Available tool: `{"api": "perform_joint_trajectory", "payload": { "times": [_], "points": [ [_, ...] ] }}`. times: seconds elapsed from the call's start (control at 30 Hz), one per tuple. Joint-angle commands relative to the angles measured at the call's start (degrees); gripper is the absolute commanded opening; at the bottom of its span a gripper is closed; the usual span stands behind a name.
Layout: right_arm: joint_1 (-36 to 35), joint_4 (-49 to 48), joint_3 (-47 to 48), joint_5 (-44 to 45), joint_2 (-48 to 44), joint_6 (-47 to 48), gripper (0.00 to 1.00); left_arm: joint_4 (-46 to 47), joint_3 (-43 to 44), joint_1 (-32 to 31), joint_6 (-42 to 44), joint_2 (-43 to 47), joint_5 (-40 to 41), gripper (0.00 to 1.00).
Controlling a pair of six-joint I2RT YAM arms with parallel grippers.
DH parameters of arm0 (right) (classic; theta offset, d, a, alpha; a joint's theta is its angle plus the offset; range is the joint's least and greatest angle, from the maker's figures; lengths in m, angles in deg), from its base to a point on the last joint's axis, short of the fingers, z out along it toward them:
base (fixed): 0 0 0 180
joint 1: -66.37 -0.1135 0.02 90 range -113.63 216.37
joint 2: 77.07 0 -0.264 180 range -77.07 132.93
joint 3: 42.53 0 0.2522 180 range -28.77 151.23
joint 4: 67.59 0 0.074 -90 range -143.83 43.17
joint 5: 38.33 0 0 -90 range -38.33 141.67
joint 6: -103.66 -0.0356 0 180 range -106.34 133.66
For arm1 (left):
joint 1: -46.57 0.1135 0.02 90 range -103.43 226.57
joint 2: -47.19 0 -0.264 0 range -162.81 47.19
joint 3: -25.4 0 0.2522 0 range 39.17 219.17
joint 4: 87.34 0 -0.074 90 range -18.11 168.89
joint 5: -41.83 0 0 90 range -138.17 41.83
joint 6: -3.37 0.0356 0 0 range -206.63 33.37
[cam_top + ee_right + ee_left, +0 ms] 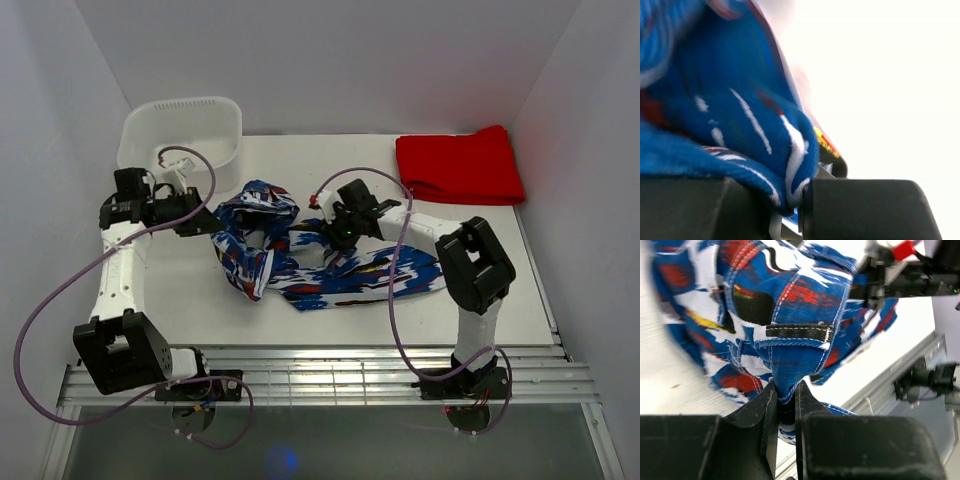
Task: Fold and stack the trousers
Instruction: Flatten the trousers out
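Near edge: both arm bases bolted on the slatted rail, purple cables [398, 300] looping off each; bare white table [500, 312] beyond them.

Mid-table: printed trousers [340, 272] crumpled; one leg runs flat to the right, the rest is bunched to the left, with the upper part raised between the two claws.

Left claw [210, 224] at the left edge of the bunch; in the left wrist view the left claw [785, 395] is nearly closed, with a fold of the trousers [790, 315] pinched between the fingers; belt loop [799, 332] just above the pinch, so it holds near the waistband.

Right claw [316, 230] at the middle of the garment, reaching in from the right; in the right wrist view the right claw [801, 192] is narrow, with blue fabric of the trousers [715, 115] draped over and wedged between the fingers; clamped on cloth; background blown out white.

Far left: white plastic tub [150, 132], just behind the left wrist.

Far right: folded red garment [460, 166] flat on the table, well apart from the trousers.
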Motion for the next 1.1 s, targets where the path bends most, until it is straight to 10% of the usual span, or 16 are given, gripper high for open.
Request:
{"api": "perform_joint_trajectory", "payload": {
  "times": [0.0,0.3,0.67,0.9,1.07],
  "points": [
    [8.08,-0.2,-6.38,9.22,-8.98,3.13,0.08,-3.8,2.97,10.23,4.77,4.77,-5.66,0.0],
    [24.79,6.57,-17.45,15.2,-21.91,23.22,0.08,-6.54,0.42,31.69,19.43,-2.24,-5.4,0.0],
    [32.45,7.54,-17.38,21.27,-18.76,34.16,0.08,0.06,1.56,35.67,24.56,-17.11,4.88,0.05],
    [33.68,11.93,-17.64,18.81,-20.69,36.8,0.08,-9.95,9.46,36.2,38.66,-17.91,-5.74,0.74],
    [33.6,14.04,-16.42,17.49,-20.17,36.36,0.08,-13.38,12.11,33.85,50.19,-11.85,-11.46,0.89]
  ]
}}
